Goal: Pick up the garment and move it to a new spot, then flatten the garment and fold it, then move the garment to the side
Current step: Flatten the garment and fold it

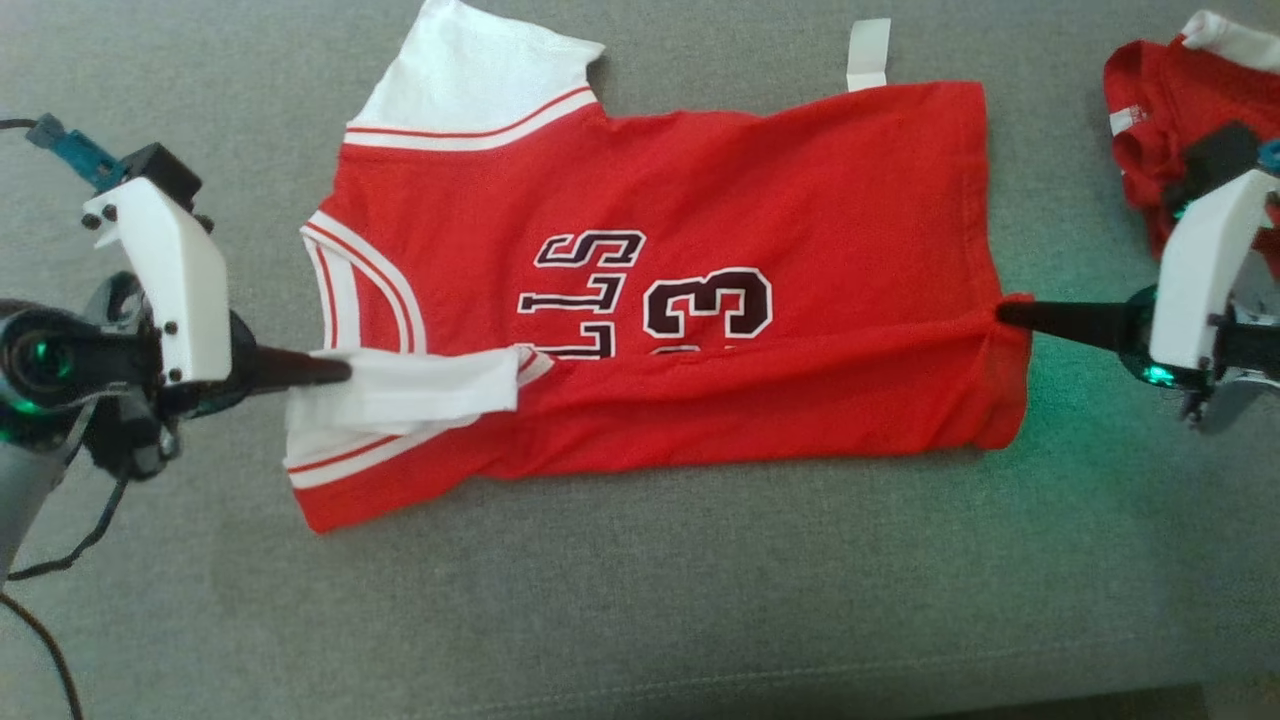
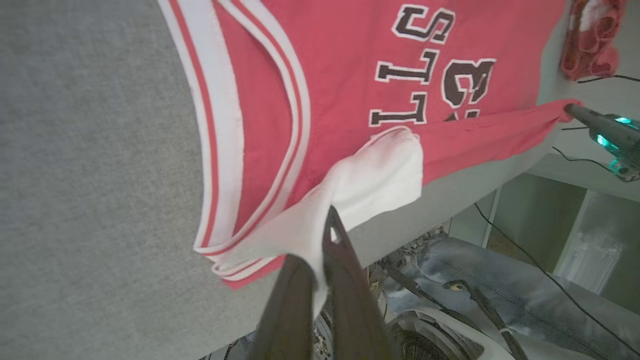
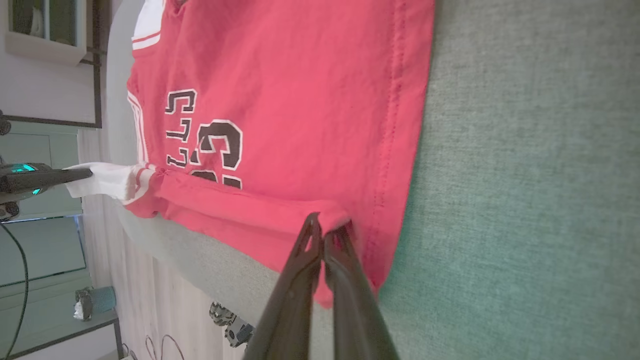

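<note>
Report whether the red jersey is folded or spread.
Partly folded: on the red jersey, the near edge covers part of the lettering, pinched by the left gripper and right gripper; the rest lies flat.

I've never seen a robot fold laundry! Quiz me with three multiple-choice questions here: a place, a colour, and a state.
1. Where does the second red garment lie?
A) past the shirt's hem end
B) past its collar end
C) under it

2. What colour is the sleeve in the left fingers?
A) black
B) white
C) blue

3. What are the right fingers doing?
A) hanging open
B) gripping the collar
C) pinching the shirt's hem

Answers:
1 A, it sits beyond the hem.
2 B, white cloth is pinched there.
3 C, the right wrist view shows them shut on the red hem.
</note>
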